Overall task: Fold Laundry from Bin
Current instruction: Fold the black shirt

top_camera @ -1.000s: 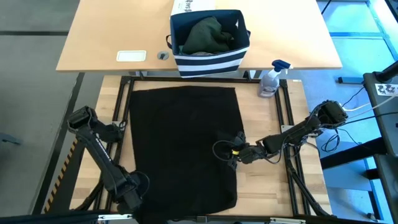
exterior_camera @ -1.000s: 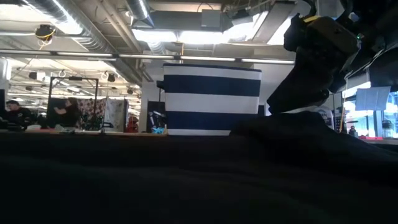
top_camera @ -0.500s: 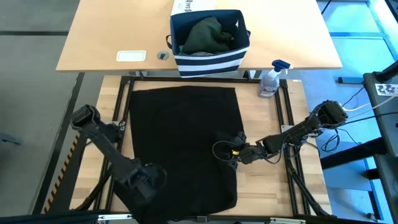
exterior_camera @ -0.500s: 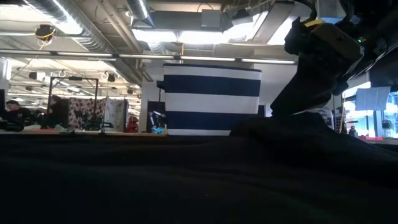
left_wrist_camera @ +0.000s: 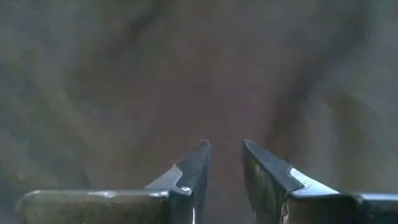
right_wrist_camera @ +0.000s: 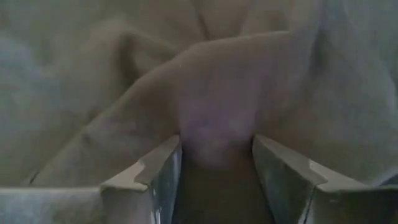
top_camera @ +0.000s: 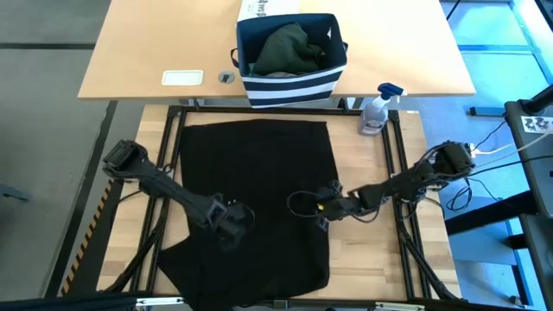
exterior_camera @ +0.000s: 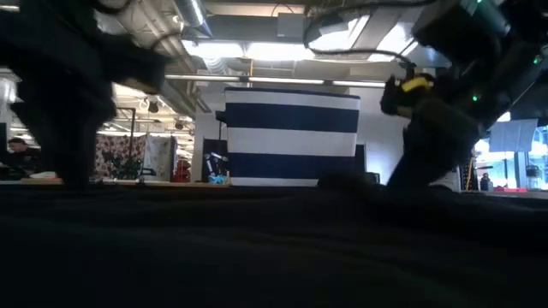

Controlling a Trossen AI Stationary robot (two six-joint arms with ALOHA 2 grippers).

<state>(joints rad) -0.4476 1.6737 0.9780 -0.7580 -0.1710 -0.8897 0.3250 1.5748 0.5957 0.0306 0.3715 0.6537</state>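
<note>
High view first: the black garment is spread flat over the near wooden table, and the bin sits on the far table with a dark green garment bunched inside it. The left tool is over the near-left part of the black garment, and the right tool is at its right edge. Risk here looks like uneven pulling: if one arm drags while the other barely has cloth, the black garment probably skews instead of folding clean. A spray bottle stands near the far-right corner, so a wide swing from the right arm could tip it.

Low view: the black garment fills the near part of the view, with the striped bin behind it and a ridge of cloth raised under the right tool. That ridge could turn into a crease if it gets pressed down.

Left wrist view: the left tool has its fingers slightly apart with nothing between them, only dark cloth beyond. Closing now may catch nothing, or just a thin layer that slips.

Right wrist view: the right tool is part open over a fold of the garment. A thick bunch like that might slide out under tension once gripped.
</note>
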